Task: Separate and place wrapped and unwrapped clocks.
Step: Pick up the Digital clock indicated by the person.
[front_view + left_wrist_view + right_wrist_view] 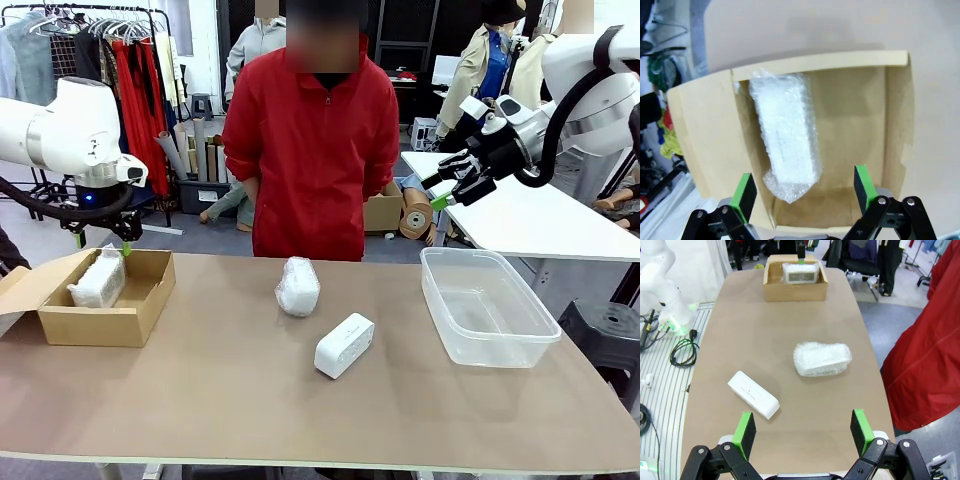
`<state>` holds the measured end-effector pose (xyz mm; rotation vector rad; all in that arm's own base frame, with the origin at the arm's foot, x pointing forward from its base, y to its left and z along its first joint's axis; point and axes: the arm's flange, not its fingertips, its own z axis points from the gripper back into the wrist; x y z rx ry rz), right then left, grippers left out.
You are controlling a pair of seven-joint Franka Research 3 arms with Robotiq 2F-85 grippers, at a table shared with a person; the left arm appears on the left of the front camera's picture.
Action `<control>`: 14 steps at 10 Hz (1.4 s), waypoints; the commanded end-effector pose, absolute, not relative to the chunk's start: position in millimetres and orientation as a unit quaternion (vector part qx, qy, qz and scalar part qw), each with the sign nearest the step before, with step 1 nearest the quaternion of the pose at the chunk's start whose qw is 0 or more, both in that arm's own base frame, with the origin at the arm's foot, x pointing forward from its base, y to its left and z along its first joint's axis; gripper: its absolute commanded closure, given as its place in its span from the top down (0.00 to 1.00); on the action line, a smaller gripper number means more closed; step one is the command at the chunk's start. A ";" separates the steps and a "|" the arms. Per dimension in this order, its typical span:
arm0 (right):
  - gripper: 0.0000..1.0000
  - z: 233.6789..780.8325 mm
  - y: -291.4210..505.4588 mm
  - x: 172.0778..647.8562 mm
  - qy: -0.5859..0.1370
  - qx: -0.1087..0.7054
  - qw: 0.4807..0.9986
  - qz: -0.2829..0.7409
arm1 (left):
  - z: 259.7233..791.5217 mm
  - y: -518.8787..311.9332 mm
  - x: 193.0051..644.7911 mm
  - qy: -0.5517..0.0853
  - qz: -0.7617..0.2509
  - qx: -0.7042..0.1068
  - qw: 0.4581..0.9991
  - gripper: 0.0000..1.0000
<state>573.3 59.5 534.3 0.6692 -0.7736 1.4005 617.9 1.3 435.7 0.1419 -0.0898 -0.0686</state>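
One wrapped clock lies inside the cardboard box at the table's left; in the left wrist view it fills the box's left half. My left gripper hovers open just above it, holding nothing. A second wrapped clock lies mid-table, also seen from the right wrist. The bare white unwrapped clock rests in front of it. My right gripper is raised high at the right, open and empty.
A clear plastic tub stands on the table's right side. A person in a red jacket stands at the far edge with hands down. Another white table lies behind on the right.
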 end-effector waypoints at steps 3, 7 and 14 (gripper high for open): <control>1.00 536.5 59.7 573.3 -0.341 0.293 0.646 0.616 | 463.4 -0.2 598.9 -0.034 -0.149 -0.003 0.988 1.00; 1.00 536.5 59.7 573.3 -0.341 0.293 0.646 0.616 | 494.4 0.2 592.8 -0.070 -0.284 -0.105 0.950 1.00; 1.00 536.5 59.7 573.3 -0.341 0.293 0.646 0.616 | 548.1 -21.7 585.6 -0.220 -0.472 -0.217 0.826 1.00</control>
